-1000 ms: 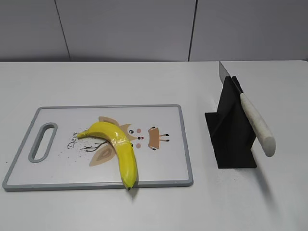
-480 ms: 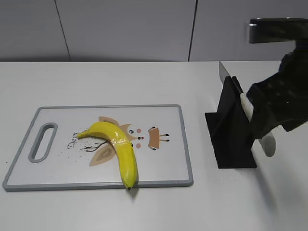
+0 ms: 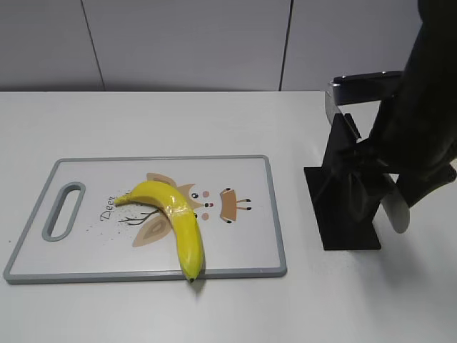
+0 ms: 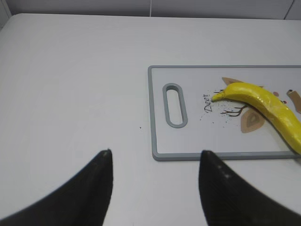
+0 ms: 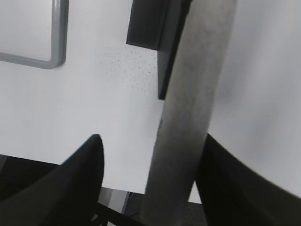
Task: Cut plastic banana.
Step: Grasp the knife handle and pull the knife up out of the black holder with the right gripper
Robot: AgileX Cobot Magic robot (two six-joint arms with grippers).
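The plastic banana (image 3: 176,214) lies curved on the grey-rimmed cutting board (image 3: 275,214), dark tip at the board's front edge. It also shows in the left wrist view (image 4: 268,104). The knife's pale handle (image 5: 193,103) slopes out of the black stand (image 3: 341,207); its blade tip (image 3: 329,107) sticks up behind. My right gripper (image 3: 371,175) is down over the handle, which lies between its open fingers, near the right one, with a gap to the left one (image 5: 151,137). My left gripper (image 4: 155,151) is open and empty above bare table by the board's handle-slot end.
The board's handle slot (image 3: 64,209) is at its left end. A corner of the board (image 5: 56,47) and the stand's base (image 5: 150,23) show in the right wrist view. White table runs all round, with a grey wall behind.
The right arm has come into view from the upper right and lowered over the knife handle, covering most of it. The banana, board and stand have not moved.
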